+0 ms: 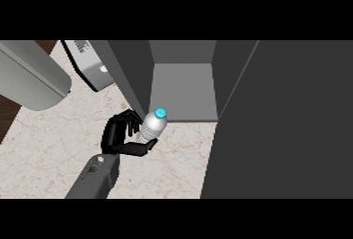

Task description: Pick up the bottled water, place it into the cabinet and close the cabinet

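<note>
Head view: hand (118, 133) curled round bottle (152, 126), fingers and thumb wrapped on its body, blue cap up. Bottle sits above the counter (48, 149), just near of the open cabinet (183, 88) shelf edge. Cabinet door (289, 130) stands open at right.

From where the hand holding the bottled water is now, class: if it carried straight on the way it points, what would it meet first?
Probably the cabinet: the left hand holds the bottled water at its open front, near the left wall. Depth is unclear.
</note>
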`<state>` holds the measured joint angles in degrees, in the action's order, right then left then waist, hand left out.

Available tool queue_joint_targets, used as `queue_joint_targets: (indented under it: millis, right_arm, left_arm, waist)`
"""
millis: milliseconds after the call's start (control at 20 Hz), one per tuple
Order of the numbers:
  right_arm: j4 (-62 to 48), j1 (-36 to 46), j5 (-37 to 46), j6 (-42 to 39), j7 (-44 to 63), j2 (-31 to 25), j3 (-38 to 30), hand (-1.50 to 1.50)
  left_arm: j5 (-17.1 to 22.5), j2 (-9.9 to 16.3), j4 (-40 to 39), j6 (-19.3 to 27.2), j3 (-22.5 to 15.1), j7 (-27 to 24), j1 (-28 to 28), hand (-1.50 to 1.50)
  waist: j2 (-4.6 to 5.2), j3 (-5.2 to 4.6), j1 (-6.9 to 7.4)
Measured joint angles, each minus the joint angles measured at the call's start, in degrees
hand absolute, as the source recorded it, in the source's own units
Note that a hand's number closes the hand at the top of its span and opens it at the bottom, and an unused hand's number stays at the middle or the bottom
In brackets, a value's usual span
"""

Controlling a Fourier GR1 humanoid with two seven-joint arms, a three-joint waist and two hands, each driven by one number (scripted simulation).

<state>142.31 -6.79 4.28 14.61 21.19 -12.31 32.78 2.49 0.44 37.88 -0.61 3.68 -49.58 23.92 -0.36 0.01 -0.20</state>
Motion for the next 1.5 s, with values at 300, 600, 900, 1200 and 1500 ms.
queue_joint_targets:
  millis: [300, 600, 900, 1200, 1500]
  right_arm:
    - [-0.46, 0.04, 0.06, 0.54, -0.87, -0.26, 0.21, -1.50]
    - [-0.29, -2.71, 0.27, 1.07, -3.73, -1.39, 1.34, -1.50]
    - [-0.44, -3.72, -0.28, 0.69, -5.42, -2.71, 0.25, -1.50]
    - [0.15, -6.82, -0.55, 0.69, -8.23, -4.20, 1.10, -1.50]
    - [0.09, -7.77, -1.60, -0.12, -9.53, -5.24, -0.95, -1.50]
  left_arm:
    - [10.96, 0.27, 8.68, 4.76, -10.22, 8.28, -1.79, 1.50]
    - [15.23, 0.05, 17.64, 11.24, -16.52, 16.48, -1.40, 1.50]
    - [16.83, -0.26, 22.22, 19.10, -21.70, 22.74, 3.34, 1.50]
    - [18.33, -0.33, 18.34, 25.05, -23.51, 26.15, 11.10, 1.50]
    - [24.06, -0.40, 11.43, 29.38, -24.53, 27.50, 18.06, 1.50]
  waist:
    - [0.12, -0.04, -0.11]
    - [0.17, -0.03, -0.28]
    - [0.23, -0.02, -0.45]
    - [0.30, -0.02, -0.93]
    - [0.47, -0.02, -1.35]
